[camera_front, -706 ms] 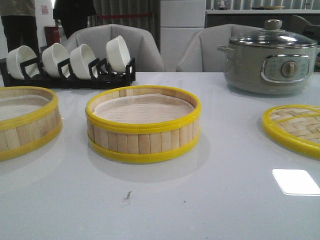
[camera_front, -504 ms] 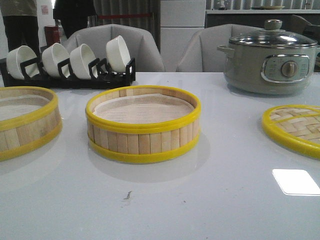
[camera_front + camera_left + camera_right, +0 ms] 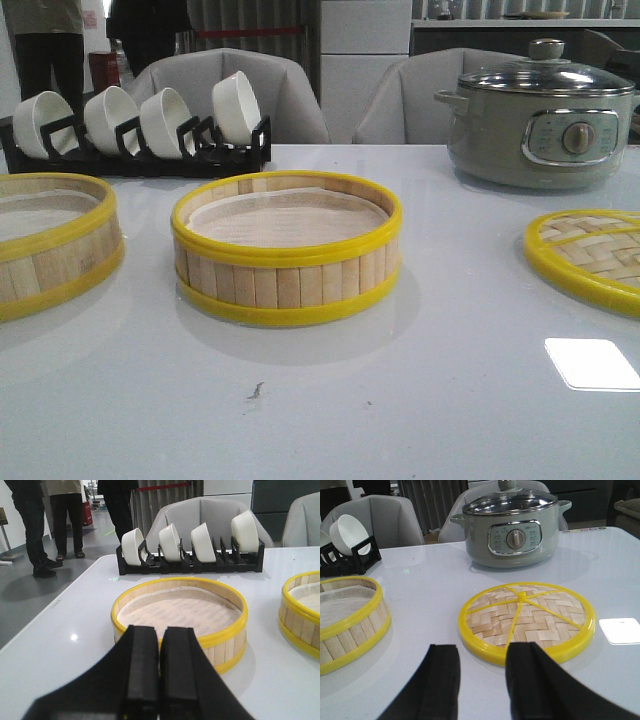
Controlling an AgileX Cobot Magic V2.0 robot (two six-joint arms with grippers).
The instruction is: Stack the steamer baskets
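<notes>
Across the lower frame your two steamer baskets [image 3: 286, 250] [image 3: 50, 243] sit apart, nothing apparently stacked; left gripper [image 3: 159, 680] pinched empty, right gripper [image 3: 482, 680] parted.

On my desk [image 3: 420, 400], a grey electric pot [image 3: 540, 115] with a glass lid stands behind the woven lid [image 3: 590, 258]. Well left of the pot, a black rack [image 3: 140, 150] holds four white bowls [image 3: 165, 118].

The glossy white worktop [image 3: 420, 400] carries two steamer baskets, one central [image 3: 287, 248] and one left [image 3: 50, 243], a woven lid [image 3: 590, 258], a bowl rack [image 3: 140, 150] and a cooker [image 3: 540, 120].
</notes>
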